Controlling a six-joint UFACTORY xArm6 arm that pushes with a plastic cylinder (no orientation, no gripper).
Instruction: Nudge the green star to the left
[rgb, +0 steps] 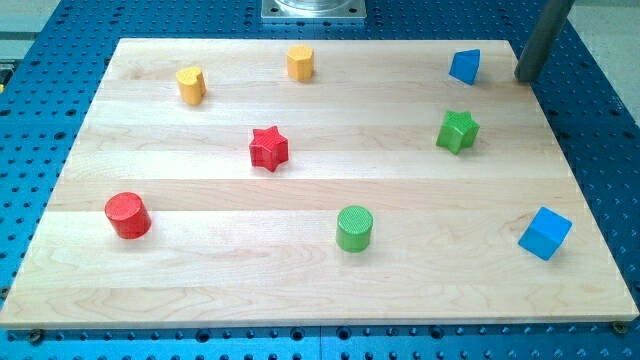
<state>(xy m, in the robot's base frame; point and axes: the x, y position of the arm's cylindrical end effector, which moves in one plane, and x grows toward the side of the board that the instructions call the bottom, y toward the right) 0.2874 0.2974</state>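
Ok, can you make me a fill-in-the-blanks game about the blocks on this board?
1. The green star sits nearest the view's ____ edge of the wooden board.
2. My tip is right beside the ____ triangular block at the view's top right.
3. The red star lies to the view's ____ of the green star.
4. The block nearest the view's bottom right corner is a blue ____.

Missing words: right; blue; left; cube

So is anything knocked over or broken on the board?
No, nothing stands out. All eight blocks sit flat and apart on the wooden board, none tipped or damaged. The green star is at the view's right, and my tip is above it to the right, not touching it.
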